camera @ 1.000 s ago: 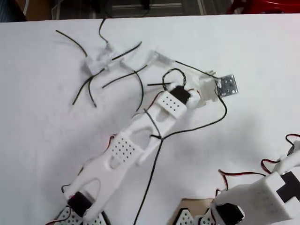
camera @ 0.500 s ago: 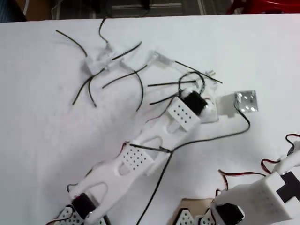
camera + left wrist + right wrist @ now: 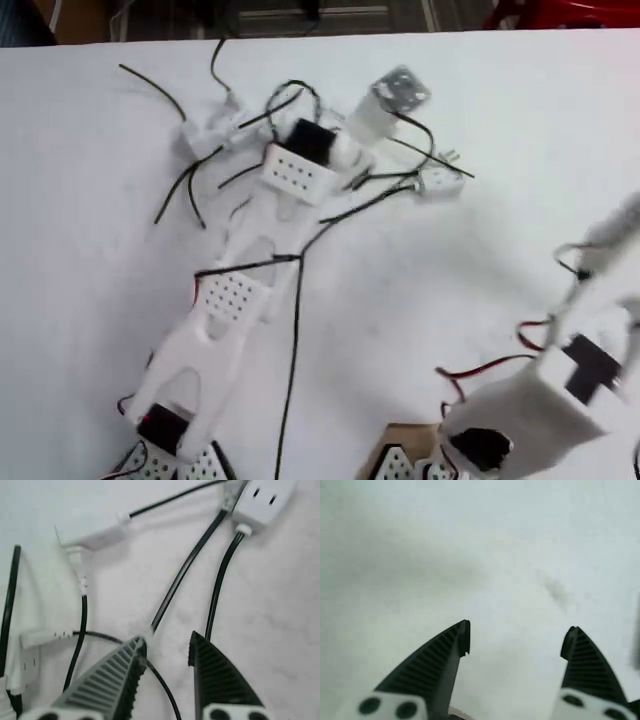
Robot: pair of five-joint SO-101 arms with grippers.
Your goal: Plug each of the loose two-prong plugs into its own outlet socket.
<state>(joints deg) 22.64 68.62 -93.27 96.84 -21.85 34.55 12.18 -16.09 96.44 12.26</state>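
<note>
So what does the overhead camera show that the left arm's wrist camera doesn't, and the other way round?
The high view adds the big picture: the white table out to its far edge, the left arm stretched across it toward the tangle of cords, and the right arm at the picture's lower right.

The left wrist view adds the close-up: the left gripper, open, just above the cords, and an outlet socket with its two slots plain to see.

Both share the black cords lying on the white table.

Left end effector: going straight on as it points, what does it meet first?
Probably the black cables lying just ahead; the white two-slot socket sits farther on. Depth unclear.
</note>
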